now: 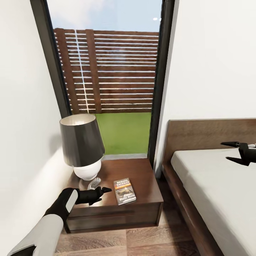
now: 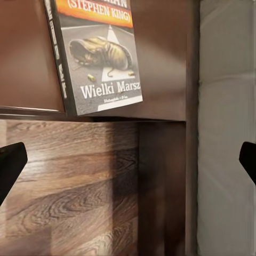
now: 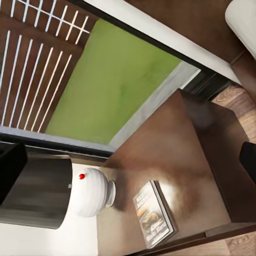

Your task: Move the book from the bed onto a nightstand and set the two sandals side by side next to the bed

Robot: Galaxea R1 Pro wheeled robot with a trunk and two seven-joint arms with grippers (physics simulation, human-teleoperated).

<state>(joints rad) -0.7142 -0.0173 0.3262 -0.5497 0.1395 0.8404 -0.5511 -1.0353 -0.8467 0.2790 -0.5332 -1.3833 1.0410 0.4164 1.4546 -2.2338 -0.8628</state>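
Book [image 1: 124,191] is seen flat on the nightstand [image 1: 142,174] top, near its front edge, beside the lamp [image 1: 82,147]. Left hand [image 1: 103,192] is held just beside the book, fingers apart, nothing gripped. Right hand [image 1: 233,152] is held over the bed [image 1: 217,185], fingers apart, nothing gripped.

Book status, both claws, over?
Left claw open, empty, beside book. Book flat on nightstand. Right claw open over bed. Lamp close by.
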